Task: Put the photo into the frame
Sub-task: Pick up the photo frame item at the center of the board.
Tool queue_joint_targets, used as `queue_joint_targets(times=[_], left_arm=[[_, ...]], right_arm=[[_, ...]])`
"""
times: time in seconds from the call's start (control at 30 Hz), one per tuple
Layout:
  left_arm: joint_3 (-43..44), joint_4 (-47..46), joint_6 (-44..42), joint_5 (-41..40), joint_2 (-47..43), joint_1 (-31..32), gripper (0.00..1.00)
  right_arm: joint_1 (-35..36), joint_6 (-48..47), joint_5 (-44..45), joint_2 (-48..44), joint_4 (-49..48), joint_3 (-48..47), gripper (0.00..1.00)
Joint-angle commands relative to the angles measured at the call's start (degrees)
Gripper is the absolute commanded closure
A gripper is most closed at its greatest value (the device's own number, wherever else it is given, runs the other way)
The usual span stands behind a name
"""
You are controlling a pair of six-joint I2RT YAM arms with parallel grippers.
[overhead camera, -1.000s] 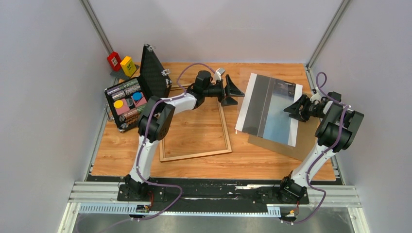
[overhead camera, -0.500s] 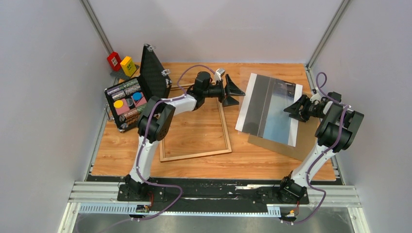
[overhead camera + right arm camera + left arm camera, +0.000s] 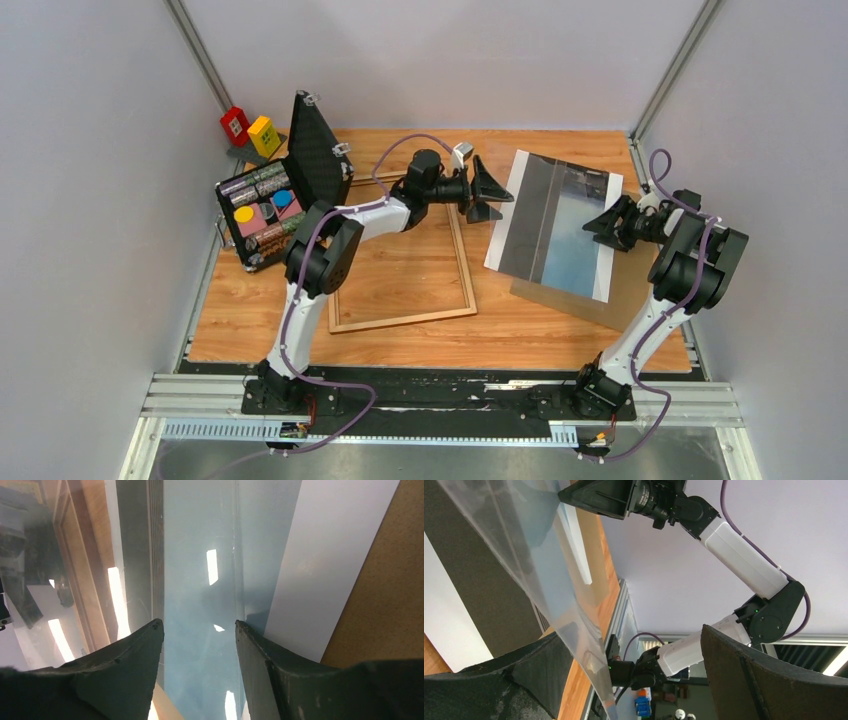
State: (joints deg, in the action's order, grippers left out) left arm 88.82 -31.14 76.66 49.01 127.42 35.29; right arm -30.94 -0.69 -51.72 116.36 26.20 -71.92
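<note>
Top external view: the left end effector (image 3: 497, 200) gapes wide, holding nothing, at the left edge of the photo (image 3: 555, 225). The right end effector (image 3: 597, 232), jaws half apart, sits at its right edge. The photo lies on a brown board (image 3: 630, 300), beside the frame (image 3: 400, 322) on the counter (image 3: 520, 340).

Robotics lab cell, grey panel walls (image 3: 90, 250), aluminium base rail (image 3: 450, 405), wooden tabletop (image 3: 500, 335)

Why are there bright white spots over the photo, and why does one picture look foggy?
Right wrist view: the spots are lights mirrored on the clear sheet over the photo. Left wrist view: a clear sheet slants across, hazing what is behind it. Top view: even light, sharp, no strong glare.
</note>
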Motion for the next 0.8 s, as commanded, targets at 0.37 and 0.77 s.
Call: queue_joint_targets(times=[0.37, 0.77], left_arm=[[9.46, 26.81, -18.79, -7.77, 1.72, 1.51, 0.11], [15.01, 30.87, -21.84, -9.19, 6.47, 2.46, 0.54]], right_arm=[[0.96, -1.15, 5.30, 0.76, 1.49, 2.84, 0.41], [0.97, -1.13, 5.06, -0.07, 1.41, 2.93, 0.40]])
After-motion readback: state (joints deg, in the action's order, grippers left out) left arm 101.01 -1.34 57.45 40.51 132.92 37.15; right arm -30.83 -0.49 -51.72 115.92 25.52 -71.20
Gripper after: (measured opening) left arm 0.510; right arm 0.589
